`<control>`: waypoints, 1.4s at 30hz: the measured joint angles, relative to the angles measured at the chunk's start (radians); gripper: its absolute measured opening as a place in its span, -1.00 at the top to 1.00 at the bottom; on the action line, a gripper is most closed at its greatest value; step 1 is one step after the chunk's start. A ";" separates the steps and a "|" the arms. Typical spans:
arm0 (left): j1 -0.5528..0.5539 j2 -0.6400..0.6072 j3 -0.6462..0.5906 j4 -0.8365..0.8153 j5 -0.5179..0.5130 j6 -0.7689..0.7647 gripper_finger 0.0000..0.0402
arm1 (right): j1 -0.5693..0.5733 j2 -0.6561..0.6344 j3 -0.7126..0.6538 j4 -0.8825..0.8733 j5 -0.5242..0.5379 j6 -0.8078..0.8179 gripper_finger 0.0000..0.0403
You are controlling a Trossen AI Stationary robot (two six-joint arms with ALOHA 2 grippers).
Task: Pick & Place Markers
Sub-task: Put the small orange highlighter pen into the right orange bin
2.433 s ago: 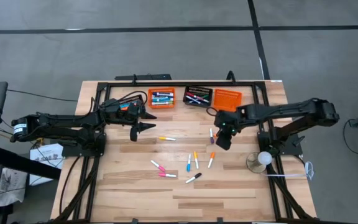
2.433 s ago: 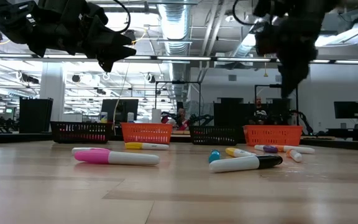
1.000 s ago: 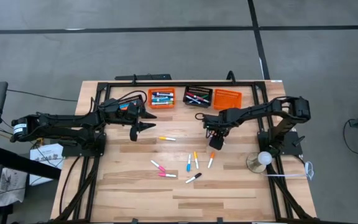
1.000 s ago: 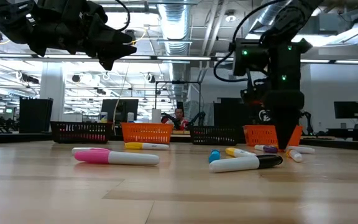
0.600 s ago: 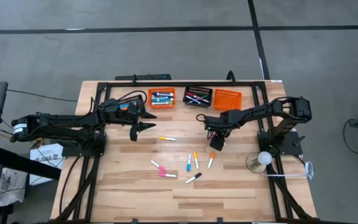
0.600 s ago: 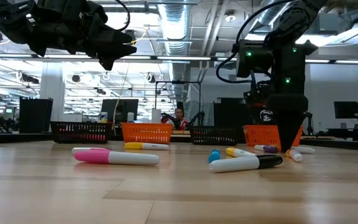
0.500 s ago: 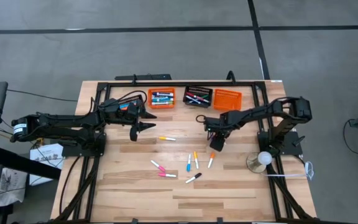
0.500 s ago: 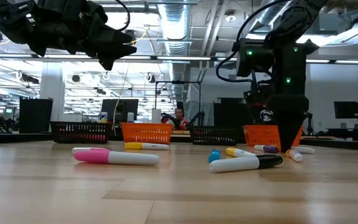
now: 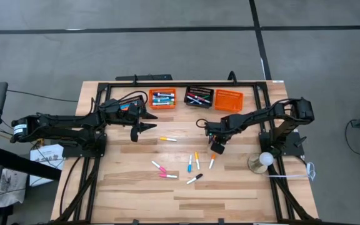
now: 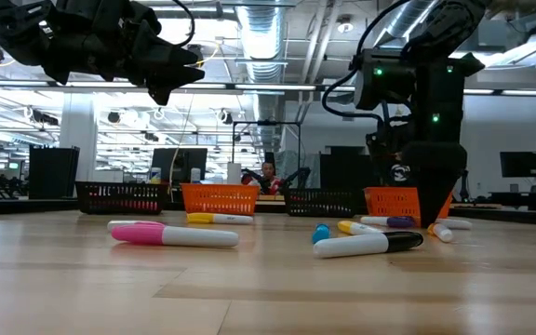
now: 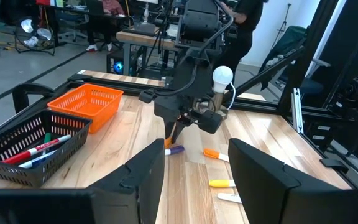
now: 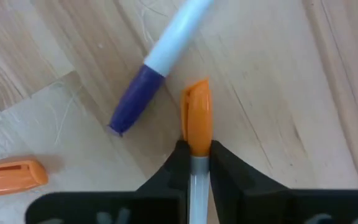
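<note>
Right gripper [image 12: 196, 163] tight on orange-capped marker [image 12: 196, 127], purple-capped marker [image 12: 157, 68] just beside.

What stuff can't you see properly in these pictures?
- Orange-capped white marker: the right gripper is shut on it; in the right wrist view its barrel is partly hidden between the dark fingers.
- Black slatted basket: cut off by the left wrist picture's edge.
- Marker colours inside the orange slatted basket: too small in the high view.
- Left gripper: hangs above the table; no view shows anything between its fingers.
</note>
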 joint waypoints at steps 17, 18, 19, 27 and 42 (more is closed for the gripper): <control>0.000 0.000 0.000 0.000 0.000 0.000 0.12 | -0.017 -0.069 -0.006 -0.030 -0.004 0.019 0.89; 0.000 0.000 0.000 0.000 0.000 0.000 0.12 | -0.021 -0.084 -0.005 -0.035 -0.007 0.019 0.89; 0.000 0.000 0.000 0.000 0.000 0.000 0.12 | -0.025 -0.098 -0.005 -0.045 -0.008 0.019 0.87; 0.000 0.000 0.000 0.003 0.000 0.000 0.12 | -0.114 -0.298 -0.004 -0.052 -0.128 -0.006 0.87; 0.000 0.000 0.000 0.006 0.000 0.000 0.12 | -0.402 -0.723 -0.002 0.069 -0.590 -0.034 0.86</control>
